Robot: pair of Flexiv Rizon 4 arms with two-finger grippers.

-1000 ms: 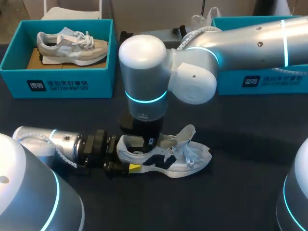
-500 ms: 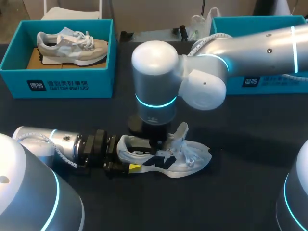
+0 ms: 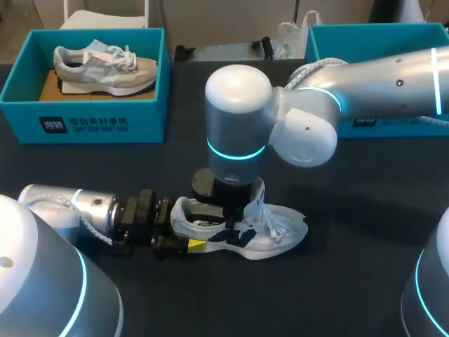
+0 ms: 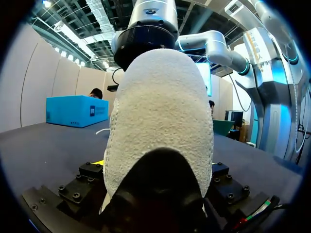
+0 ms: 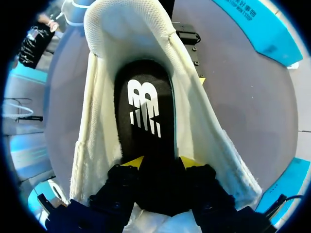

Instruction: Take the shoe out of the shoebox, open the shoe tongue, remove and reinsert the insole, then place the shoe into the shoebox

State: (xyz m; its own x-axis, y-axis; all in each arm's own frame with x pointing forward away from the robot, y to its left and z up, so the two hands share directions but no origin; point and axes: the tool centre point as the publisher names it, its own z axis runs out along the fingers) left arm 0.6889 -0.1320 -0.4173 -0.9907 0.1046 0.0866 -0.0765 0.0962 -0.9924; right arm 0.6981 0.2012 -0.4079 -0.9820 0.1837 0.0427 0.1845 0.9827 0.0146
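Observation:
A white shoe [image 3: 277, 232] with dark side marks lies on its sole on the black table, toe to the right. My left gripper [image 3: 191, 228] comes in from the left, and its fingers press both sides of the heel [image 4: 160, 111]. My right gripper [image 3: 235, 205] points straight down into the shoe's mouth, just behind the raised tongue. In the right wrist view its yellow tips [image 5: 133, 161] stand apart over the black insole [image 5: 145, 107], which lies flat inside the shoe [image 5: 104, 121]. The right gripper [image 5: 161, 162] holds nothing.
A teal shoebox [image 3: 84, 123] at the back left holds a second, grey-white shoe [image 3: 105, 67]. Another teal shoebox [image 3: 365, 42] stands at the back right, partly behind my right arm. The table's front right is bare.
My right arm has moved right along the shoe, from over the heel opening toward the tongue, and its fingers have parted. The left arm and the shoe have stayed put.

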